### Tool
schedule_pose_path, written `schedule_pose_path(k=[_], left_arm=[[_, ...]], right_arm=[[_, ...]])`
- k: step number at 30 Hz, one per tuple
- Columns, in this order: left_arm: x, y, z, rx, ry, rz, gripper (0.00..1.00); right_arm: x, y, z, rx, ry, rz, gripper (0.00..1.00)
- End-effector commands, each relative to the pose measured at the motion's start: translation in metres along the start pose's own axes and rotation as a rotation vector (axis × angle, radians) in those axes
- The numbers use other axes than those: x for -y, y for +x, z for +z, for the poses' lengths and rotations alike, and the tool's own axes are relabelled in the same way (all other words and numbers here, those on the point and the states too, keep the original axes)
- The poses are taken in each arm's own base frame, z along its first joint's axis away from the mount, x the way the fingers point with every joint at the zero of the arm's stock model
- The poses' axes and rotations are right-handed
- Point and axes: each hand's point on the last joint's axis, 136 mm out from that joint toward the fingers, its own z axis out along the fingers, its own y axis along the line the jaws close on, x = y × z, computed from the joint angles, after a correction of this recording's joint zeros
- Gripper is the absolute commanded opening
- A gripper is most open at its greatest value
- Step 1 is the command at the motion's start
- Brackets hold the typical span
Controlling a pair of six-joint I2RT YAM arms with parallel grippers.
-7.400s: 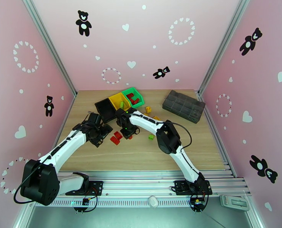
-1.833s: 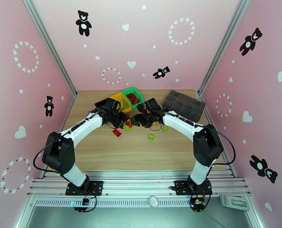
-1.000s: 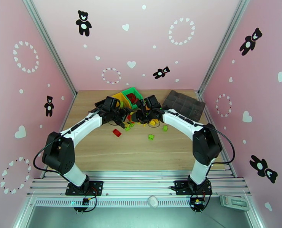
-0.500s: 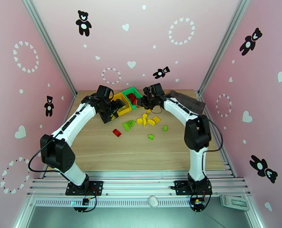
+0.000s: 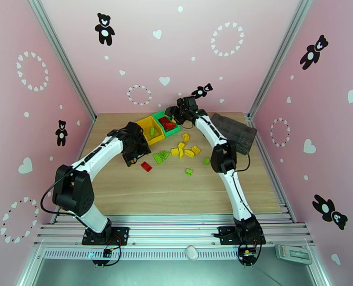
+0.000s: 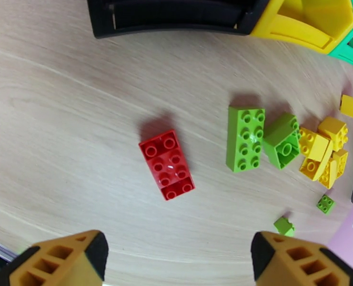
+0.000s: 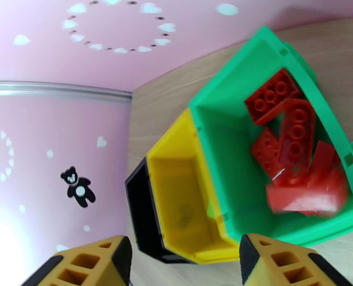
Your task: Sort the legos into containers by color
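Pink-walled cell with teddy-bear decals; pale wooden worktop (image 5: 128, 187).

- **Bins:** three joined open plastic bins at the far side: black bin (image 6: 176, 15), yellow bin (image 7: 176, 196), green bin (image 7: 224, 153). The green bin holds several red studded bricks (image 7: 290, 139).
- **Loose on the worktop, near the bins:** one red eight-stud brick (image 6: 166, 164), light green bricks (image 6: 245, 139), clustered yellow bricks (image 6: 324, 148).
- **Left end effector (image 6: 176, 256):** released, empty, above the red eight-stud brick.
- **Right end effector (image 7: 183, 263):** fingers parted, empty, over the green bin.
- **Right side:** dark grey compartmented tray (image 5: 233, 132).
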Motion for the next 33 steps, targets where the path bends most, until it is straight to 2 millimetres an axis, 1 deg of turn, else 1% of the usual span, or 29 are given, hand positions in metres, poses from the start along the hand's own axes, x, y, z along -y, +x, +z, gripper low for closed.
schedule_pose_path(k=[1, 4, 8, 10, 13, 17, 21, 25, 29, 33], left_arm=[[-0.006, -0.001, 0.005, 0.018, -0.036, 0.028, 0.84], [-0.009, 0.0, 0.012, 0.005, -0.052, 0.017, 0.84], [-0.013, 0.003, 0.022, -0.013, -0.067, -0.013, 0.84], [-0.015, 0.005, 0.03, -0.027, -0.071, -0.031, 0.83], [-0.018, 0.008, 0.042, -0.049, -0.086, -0.062, 0.82], [-0.018, 0.01, 0.059, -0.078, -0.09, -0.097, 0.81], [-0.012, 0.008, 0.073, -0.093, -0.083, -0.129, 0.8], [-0.004, 0.004, 0.085, -0.105, -0.077, -0.144, 0.8], [-0.004, 0.005, 0.097, -0.12, -0.105, -0.144, 0.78], [-0.007, 0.004, 0.101, -0.11, -0.124, -0.144, 0.74]], right_arm=[[-0.012, -0.002, -0.007, -0.01, -0.028, -0.001, 0.67], [-0.019, 0.004, -0.018, -0.033, -0.018, -0.04, 0.67], [-0.034, 0.015, -0.039, -0.054, -0.001, -0.102, 0.68], [-0.044, 0.022, -0.051, -0.059, 0.007, -0.138, 0.69], [-0.05, 0.038, -0.068, -0.077, 0.039, -0.186, 0.72], [-0.06, 0.065, -0.091, -0.111, 0.085, -0.26, 0.75], [-0.063, 0.096, -0.109, -0.149, 0.128, -0.321, 0.76], [-0.055, 0.122, -0.124, -0.178, 0.171, -0.346, 0.77], [-0.044, 0.135, -0.139, -0.182, 0.203, -0.346, 0.77], [-0.038, 0.144, -0.147, -0.191, 0.215, -0.342, 0.77]])
